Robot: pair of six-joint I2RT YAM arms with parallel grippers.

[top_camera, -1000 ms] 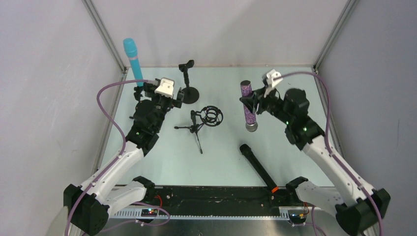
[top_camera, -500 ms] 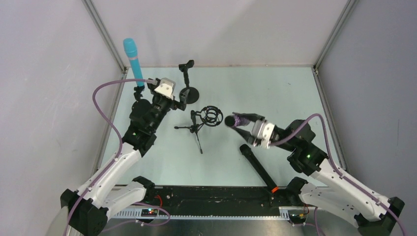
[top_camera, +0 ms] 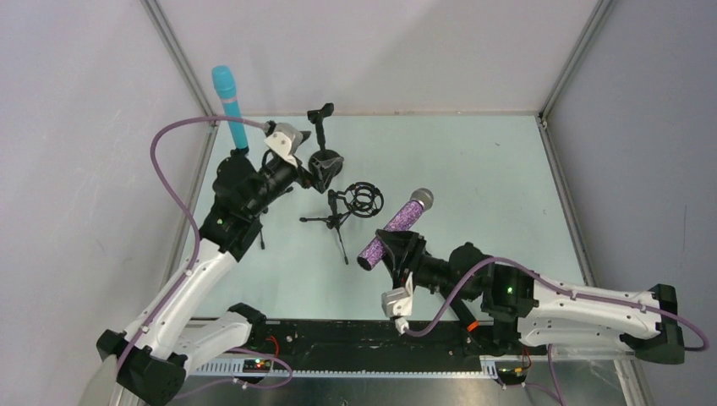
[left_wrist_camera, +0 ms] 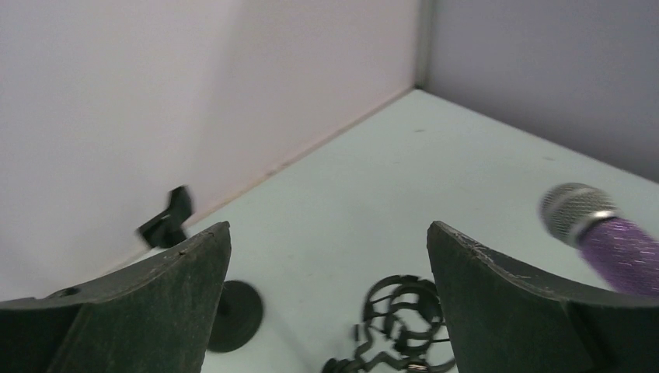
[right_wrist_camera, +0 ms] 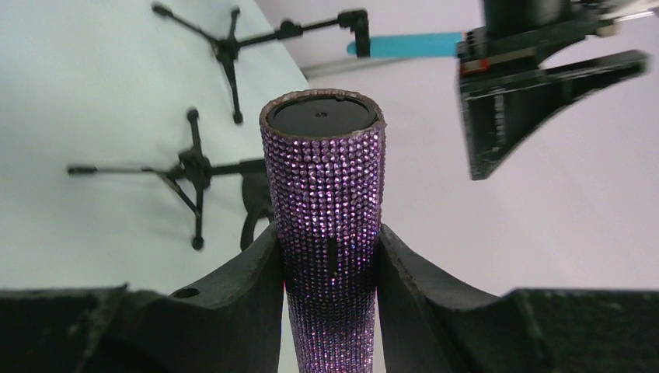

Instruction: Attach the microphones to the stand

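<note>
Top external view, leftmost: the light blue stick microphone (top_camera: pixel 228 103) stands upright in a holder, far to the left of and behind the small black tripod stand with the ring-shaped shock mount (top_camera: pixel 351 207). Next, the left gripper (top_camera: pixel 324 165) hangs just left of and behind that tripod, close by the black round-base stand with a clip on top (top_camera: pixel 320 114). Its wrist view shows the two dark fingers (left_wrist_camera: pixel 155 303) spread wide with nothing between them, and the tripod's ring low in the gap.

Right of the tripod and a little nearer, the purple glittery microphone with the silver grille (top_camera: pixel 404 217) is held off the table on a slant. Its grille end points up and towards the back, close beside the ring but apart from it. The right gripper (top_camera: pixel 391 248) is clamped on its lower barrel, one finger pressed on each side.

Further right of the tripod, nearest the arm bases, the black microphone with the orange ring (top_camera: pixel 472 325) lies mostly hidden under the right arm.
</note>
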